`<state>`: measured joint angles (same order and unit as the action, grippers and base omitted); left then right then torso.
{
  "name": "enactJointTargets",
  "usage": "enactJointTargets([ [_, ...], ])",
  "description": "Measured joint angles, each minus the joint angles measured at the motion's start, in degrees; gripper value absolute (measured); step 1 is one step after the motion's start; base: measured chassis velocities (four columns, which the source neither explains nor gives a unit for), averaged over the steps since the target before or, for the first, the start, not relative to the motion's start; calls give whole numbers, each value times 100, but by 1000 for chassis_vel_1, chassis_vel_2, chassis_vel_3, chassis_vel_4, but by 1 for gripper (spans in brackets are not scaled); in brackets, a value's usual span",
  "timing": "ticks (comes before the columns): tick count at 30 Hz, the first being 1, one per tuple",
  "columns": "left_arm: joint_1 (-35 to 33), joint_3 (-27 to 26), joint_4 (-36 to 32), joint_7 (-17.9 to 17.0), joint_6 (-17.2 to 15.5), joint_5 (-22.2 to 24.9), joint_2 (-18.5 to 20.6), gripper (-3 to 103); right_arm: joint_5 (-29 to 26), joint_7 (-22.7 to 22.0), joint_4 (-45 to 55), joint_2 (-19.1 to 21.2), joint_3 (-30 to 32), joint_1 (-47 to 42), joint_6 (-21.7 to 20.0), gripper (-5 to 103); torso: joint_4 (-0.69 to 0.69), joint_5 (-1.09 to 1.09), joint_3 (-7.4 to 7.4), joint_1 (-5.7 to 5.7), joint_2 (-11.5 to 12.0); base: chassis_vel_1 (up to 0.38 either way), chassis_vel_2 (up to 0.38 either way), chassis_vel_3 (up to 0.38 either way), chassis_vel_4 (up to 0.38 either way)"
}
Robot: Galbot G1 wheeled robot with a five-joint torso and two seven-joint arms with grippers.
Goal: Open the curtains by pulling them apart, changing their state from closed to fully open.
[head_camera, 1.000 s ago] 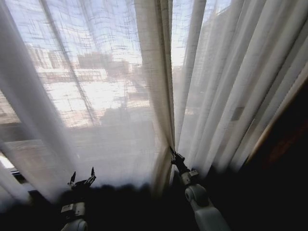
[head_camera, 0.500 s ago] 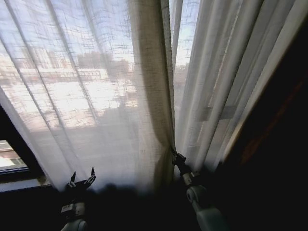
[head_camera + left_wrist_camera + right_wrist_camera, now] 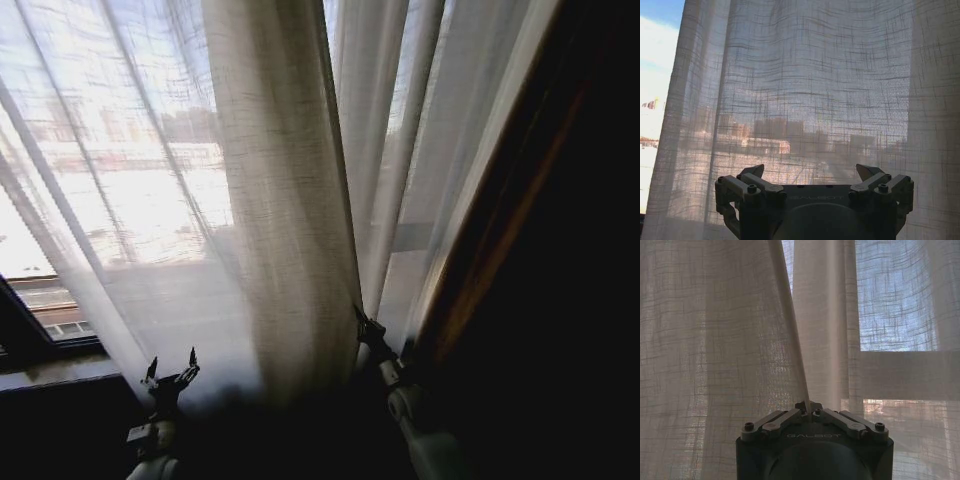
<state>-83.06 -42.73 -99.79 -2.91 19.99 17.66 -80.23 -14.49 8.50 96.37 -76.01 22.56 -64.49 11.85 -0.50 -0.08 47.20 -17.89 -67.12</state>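
Low at the left of the head view, the left gripper (image 3: 171,366) waits spread and empty before the curtains (image 3: 270,200), which hang across most of the window. Centre frame, the right gripper (image 3: 362,322) is pinching a bunched fold; its wrist view shows the pleat nipped at the tips. Light, soft, slippery stuff — best held at gathered edges. The left wrist view adds bare sky beside the fabric's edge.

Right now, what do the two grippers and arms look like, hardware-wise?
Left gripper and right gripper: dark metal two-finger linkages with visible pivot screws and pointed fingertips, on rounded dark housings embossed GALBOT. In the head view the arms are light grey, with rounded joints. No cables visible.
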Motion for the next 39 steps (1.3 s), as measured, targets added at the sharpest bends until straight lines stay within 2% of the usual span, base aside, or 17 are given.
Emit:
enactJointTargets([
  [16,0,0,0,0,0,0,0,100,15,-19,-155,-105,-48,117,292,0,0,0,0,0,0,-330,-325,348,333],
  [20,0,2,0,3,0,0,-1,100,54,-20,-213,-118,-21,155,307,0,-2,-3,0,0,0,-102,-121,138,114],
  [28,0,-4,0,-2,0,-1,2,100,2,138,-276,-112,-8,173,376,0,3,2,0,0,0,12,12,-9,-17],
  [39,0,-1,0,-2,-1,0,0,100,-83,199,-303,-72,23,161,365,0,0,-1,0,0,0,-30,-31,26,28],
])
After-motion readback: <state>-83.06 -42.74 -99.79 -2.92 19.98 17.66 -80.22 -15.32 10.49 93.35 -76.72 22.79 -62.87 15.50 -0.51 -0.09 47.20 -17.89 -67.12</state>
